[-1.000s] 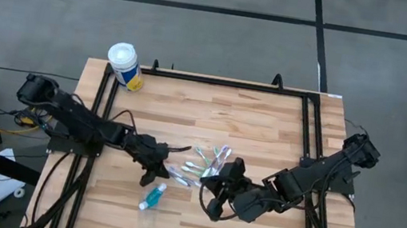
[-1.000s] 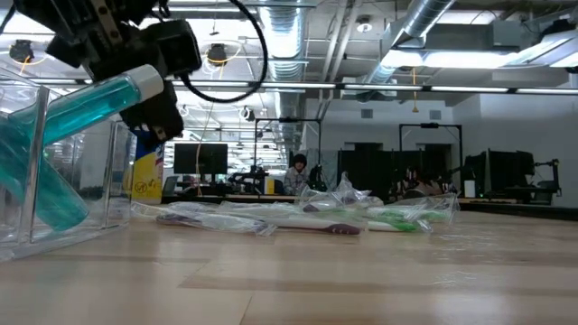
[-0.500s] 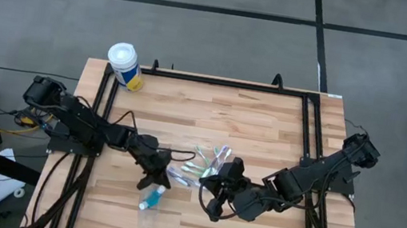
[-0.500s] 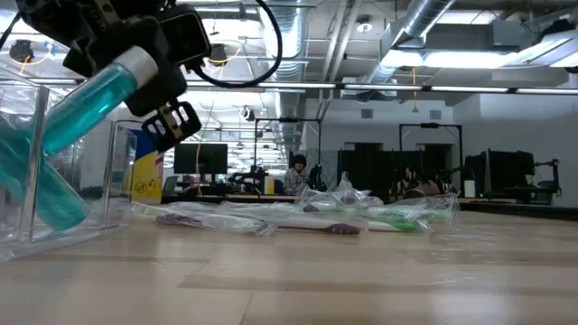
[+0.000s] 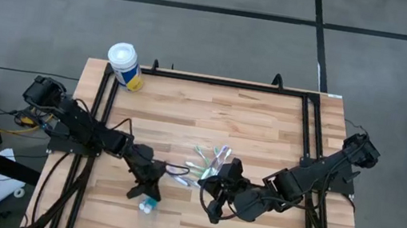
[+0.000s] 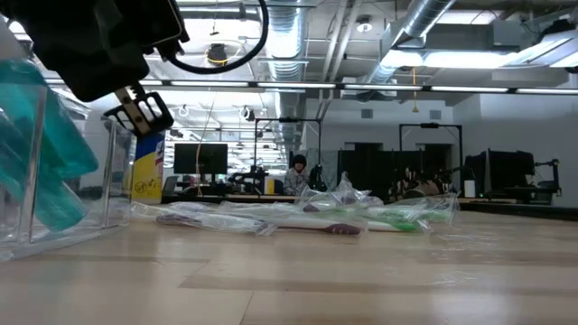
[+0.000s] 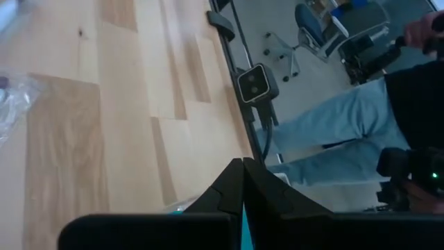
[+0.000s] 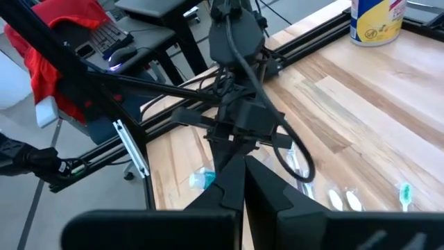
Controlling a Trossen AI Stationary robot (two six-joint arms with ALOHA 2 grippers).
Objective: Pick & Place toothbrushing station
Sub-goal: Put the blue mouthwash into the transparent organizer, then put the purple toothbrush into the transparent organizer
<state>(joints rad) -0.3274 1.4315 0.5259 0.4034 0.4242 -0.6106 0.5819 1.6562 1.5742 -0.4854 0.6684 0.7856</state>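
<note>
Your left gripper (image 5: 144,194) hovered over the clear holder (image 5: 148,205), lower centre of the high view, presumably seating a teal tube (image 6: 36,153); fingers closed. Right gripper (image 5: 217,187) waited near wrapped toothbrushes (image 5: 208,162), fingers pressed together, empty.

Even overhead light, soft shadows on table (image 5: 251,121). Low view: ceiling strip lights glare, near holder (image 6: 36,171) out of focus. Left wrist view blurred w/ tilt; right wrist view sharp mid-frame.
</note>
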